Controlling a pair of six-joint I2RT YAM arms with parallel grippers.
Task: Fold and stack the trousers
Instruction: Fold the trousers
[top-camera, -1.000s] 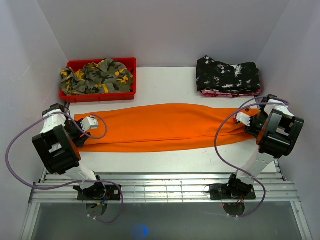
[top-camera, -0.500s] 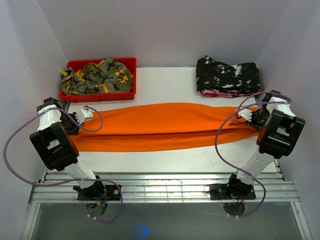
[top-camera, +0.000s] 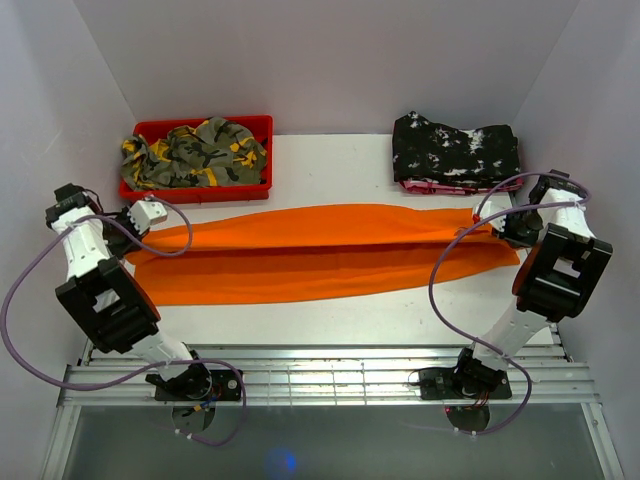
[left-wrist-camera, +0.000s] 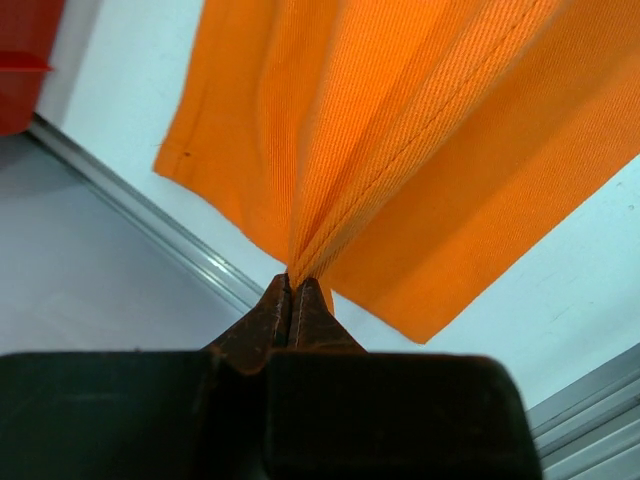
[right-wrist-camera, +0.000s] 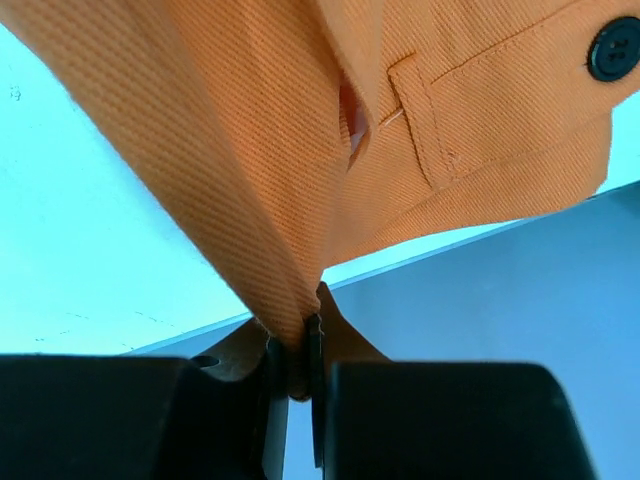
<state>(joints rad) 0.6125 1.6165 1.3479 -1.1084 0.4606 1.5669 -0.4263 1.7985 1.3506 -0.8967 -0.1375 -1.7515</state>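
The orange trousers (top-camera: 320, 255) lie stretched lengthwise across the middle of the table, with a long crease running along them. My left gripper (top-camera: 140, 238) is shut on the leg end at the left; the left wrist view shows its fingertips (left-wrist-camera: 292, 285) pinching a raised fold of the trousers (left-wrist-camera: 400, 150). At the right, my right gripper (top-camera: 497, 228) is shut on the waist end. In the right wrist view its jaws (right-wrist-camera: 300, 335) clamp a bunch of the trousers (right-wrist-camera: 250, 150) near a belt loop and a dark button (right-wrist-camera: 612, 48). Both ends are lifted slightly off the table.
A red bin (top-camera: 200, 195) holding a camouflage garment (top-camera: 195, 150) stands at the back left. A black white-speckled garment (top-camera: 455, 150) lies folded at the back right. Walls close in on both sides, and a metal rail (top-camera: 320, 375) runs along the near edge.
Both grippers have shut on the trousers' ends and moved towards the back, lifting the ends and pulling the cloth taut.
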